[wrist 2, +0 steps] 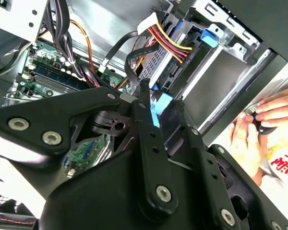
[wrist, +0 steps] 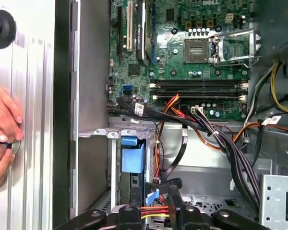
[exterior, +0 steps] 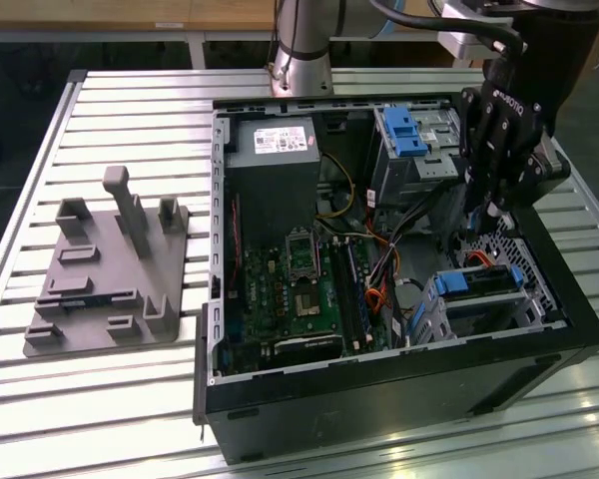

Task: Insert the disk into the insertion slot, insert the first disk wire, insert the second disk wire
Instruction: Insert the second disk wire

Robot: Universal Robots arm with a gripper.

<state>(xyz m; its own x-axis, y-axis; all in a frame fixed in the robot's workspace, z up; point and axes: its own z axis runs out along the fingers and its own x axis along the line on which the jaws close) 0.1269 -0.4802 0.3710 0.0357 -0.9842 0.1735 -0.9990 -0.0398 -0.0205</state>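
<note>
Arm reaches down into the open case (exterior: 379, 379) at the exterior view's right. The gripper (exterior: 482, 222) hangs directly over the cage (exterior: 499, 317), on its far side. Fingers are about half open in both wrist views, and a light-blue plug (wrist 2: 159, 108) with its black lead sits between them. I judge this a pinch on one disk wire, though the contact faces are hidden. The same plug (wrist: 152, 196) lies between the finger bars in the first wrist view. The disk (exterior: 471, 283) is already in the cage, blue carrier edges showing, and it sits low at the case's right near corner. Key relation: the disk lies just below and slightly nearer than the fingertips. Its long axis runs roughly across the exterior view, left to right, and the loose cabling comes in from the exterior view's left. Plug and disk look close but apart; I cannot tell whether the plug has met its socket. A red-yellow-black bundle (wrist 2: 169, 44) runs to the cage nearby; seating not readable. A person's hands (wrist: 2, 129) rest on the table outside the case wall, well apart from the gripper.
</note>
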